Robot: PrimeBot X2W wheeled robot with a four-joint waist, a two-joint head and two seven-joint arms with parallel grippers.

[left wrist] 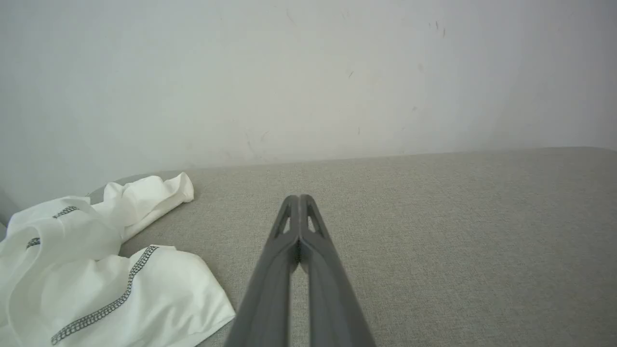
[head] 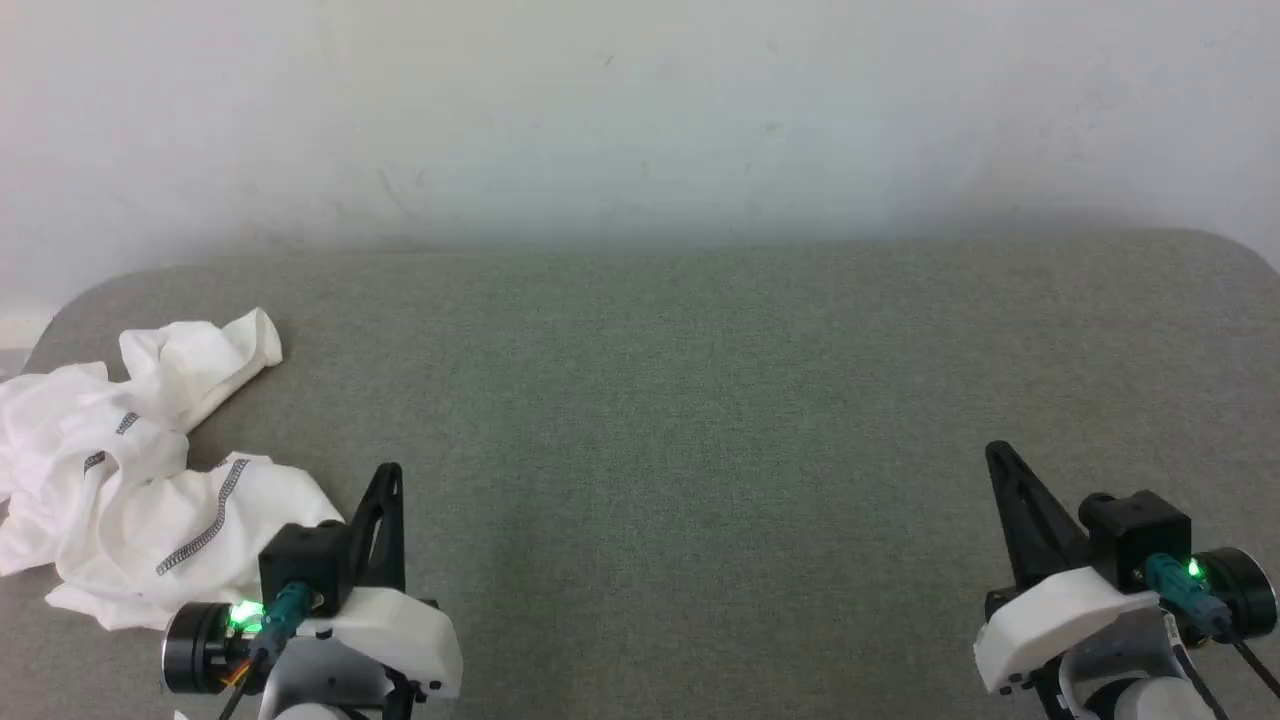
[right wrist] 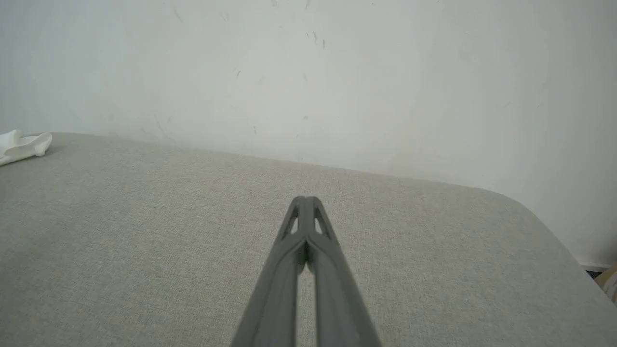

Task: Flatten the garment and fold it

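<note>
Both pincers are clenched, fingers pressed tip to tip with nothing between them: the left gripper sits at seven o'clock in the head view and the right gripper at four o'clock, each over the grey fabric surface. The garment lies crumpled in a heap at nine o'clock, close against the surface's left rim. It is just beside the left gripper's body and well apart from the right one. The likeliest trouble is the heap itself. Layers overlap, and a tube-like end pokes out toward ten o'clock, so a pinch aimed at one edge could well catch two layers and lift a knot instead of a single ply. Fingers that go down without first parting would only shove the cloth, and a shove toward nine o'clock could send it over the rim, since much of it already appears to sit at that edge. Dragging it toward three o'clock over the textured covering may bunch it further, because the cloth looks soft and thin. The right arm has far to reach, and crossing toward the left arm risks a clash. The zigzag stitching is the only clear landmark, so judging which part is hem or shoulder may go wrong.
</note>
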